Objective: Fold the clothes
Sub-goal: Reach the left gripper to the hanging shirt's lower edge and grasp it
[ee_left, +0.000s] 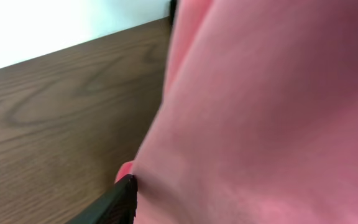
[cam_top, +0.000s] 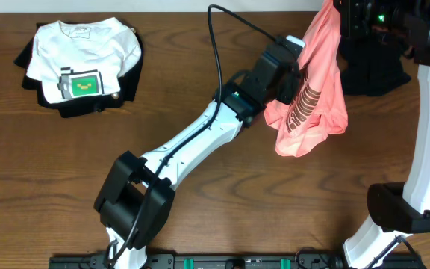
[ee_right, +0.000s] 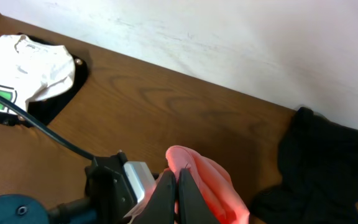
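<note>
Salmon-pink T-shirt [cam_top: 316,90] hangs bunched from your right gripper [ee_right: 176,186], whose jaws are clenched on its top edge. Your left gripper [cam_top: 288,73] meets the cloth's side; whether it grasps you cannot tell. Bare table [cam_top: 66,179] lies open behind the left gripper; a dark garment [ee_right: 322,162] sits ahead-right of the right one, at the table's far edge.

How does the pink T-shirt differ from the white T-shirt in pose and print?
The pink T-shirt hangs bunched from the shut right pincer; the white T-shirt lies folded on dark clothing. The pink one bears dark stripes; the white one has a small green picture. Both are printed shirts.
</note>
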You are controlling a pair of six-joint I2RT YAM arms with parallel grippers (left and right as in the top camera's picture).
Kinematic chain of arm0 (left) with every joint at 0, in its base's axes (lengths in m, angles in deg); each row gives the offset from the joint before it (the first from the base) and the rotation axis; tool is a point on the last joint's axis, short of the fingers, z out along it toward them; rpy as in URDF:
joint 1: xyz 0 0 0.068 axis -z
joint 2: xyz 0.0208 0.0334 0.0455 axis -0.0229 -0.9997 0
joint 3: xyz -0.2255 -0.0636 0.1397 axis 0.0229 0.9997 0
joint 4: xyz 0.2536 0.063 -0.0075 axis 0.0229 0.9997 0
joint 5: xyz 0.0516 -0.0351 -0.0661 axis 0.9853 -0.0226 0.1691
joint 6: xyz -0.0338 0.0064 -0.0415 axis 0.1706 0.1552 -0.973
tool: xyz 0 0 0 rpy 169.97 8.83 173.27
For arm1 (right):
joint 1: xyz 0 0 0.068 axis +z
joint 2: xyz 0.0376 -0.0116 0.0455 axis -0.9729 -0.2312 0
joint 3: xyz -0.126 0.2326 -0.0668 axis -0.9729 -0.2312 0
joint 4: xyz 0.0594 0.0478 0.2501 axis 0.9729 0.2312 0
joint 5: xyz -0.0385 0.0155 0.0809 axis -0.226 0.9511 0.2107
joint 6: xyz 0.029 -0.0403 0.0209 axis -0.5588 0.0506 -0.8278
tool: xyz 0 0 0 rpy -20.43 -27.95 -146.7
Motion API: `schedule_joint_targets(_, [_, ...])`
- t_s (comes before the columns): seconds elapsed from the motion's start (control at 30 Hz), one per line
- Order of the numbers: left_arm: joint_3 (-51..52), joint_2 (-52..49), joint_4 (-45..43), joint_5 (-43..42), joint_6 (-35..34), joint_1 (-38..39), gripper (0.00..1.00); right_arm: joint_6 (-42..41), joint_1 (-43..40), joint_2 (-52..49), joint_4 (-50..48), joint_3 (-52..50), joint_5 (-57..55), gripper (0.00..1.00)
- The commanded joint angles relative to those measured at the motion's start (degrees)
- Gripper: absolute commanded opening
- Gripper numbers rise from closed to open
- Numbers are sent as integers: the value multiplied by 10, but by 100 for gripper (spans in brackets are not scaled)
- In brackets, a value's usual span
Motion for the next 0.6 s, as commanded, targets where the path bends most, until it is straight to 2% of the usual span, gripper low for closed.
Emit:
schedule_joint_targets(0.0, [2,-21,-5,29,-1,0,50,-2,-3,9,-2,8,0,1])
schedule_joint_targets(0.37, [3,-57,-3,31,-1,0,50,-2,-3,9,-2,8,0,1])
schedule_joint_targets(0.57, [3,-59,11,67,-1,0,50,0,-3,9,-1,8,0,1])
